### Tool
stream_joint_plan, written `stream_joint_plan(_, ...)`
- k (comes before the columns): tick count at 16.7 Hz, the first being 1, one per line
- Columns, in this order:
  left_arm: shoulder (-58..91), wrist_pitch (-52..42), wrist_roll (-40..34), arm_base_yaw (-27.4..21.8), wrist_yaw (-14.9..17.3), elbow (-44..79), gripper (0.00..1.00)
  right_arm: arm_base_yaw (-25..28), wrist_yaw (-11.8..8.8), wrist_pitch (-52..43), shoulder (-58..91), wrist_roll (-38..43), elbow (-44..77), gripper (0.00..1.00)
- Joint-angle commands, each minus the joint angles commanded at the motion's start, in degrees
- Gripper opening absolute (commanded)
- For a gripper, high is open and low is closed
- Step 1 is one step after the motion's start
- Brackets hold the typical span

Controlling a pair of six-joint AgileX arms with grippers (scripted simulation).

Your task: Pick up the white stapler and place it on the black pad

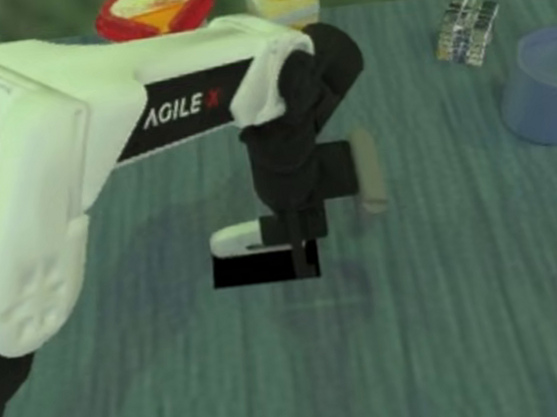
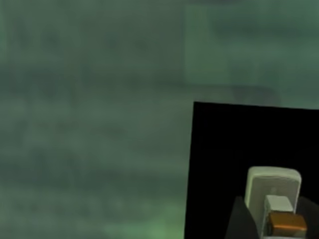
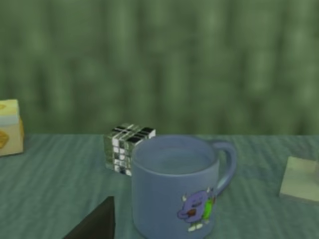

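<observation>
My left arm reaches across the table from the left. The left gripper [image 1: 290,235] hangs over the black pad [image 1: 250,270] near the table's middle and is shut on the white stapler [image 1: 238,238]. The stapler's free end points to the left, along the pad's far edge. In the left wrist view the stapler [image 2: 273,191] sits between the two dark fingers [image 2: 243,219] of the left gripper [image 2: 276,221], with the black pad [image 2: 234,149] right beneath it. I cannot tell whether the stapler touches the pad. Only a dark tip of the right gripper [image 3: 94,224] shows, in its own wrist view.
A blue mug [image 1: 547,87] and a mirrored cube [image 1: 467,31] stand at the back right. A red packet [image 1: 153,6] and a yellow-topped box [image 1: 282,2] sit along the back edge. A pale beige bar [image 1: 368,170] lies just right of the left gripper.
</observation>
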Motion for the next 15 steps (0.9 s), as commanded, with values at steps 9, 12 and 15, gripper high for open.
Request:
stream_joint_plan(9,0.0,0.0,0.0,0.0,0.0,0.0,0.98,0.0,0.0,0.0,0.0,0.0,0.0,1.0)
stream_joint_plan(12,0.0,0.0,0.0,0.0,0.0,0.0,1.0,0.0,0.0,0.0,0.0,0.0,0.0,1.0)
stream_joint_plan(15,0.0,0.0,0.0,0.0,0.0,0.0,1.0,0.0,0.0,0.0,0.0,0.0,0.0,1.0)
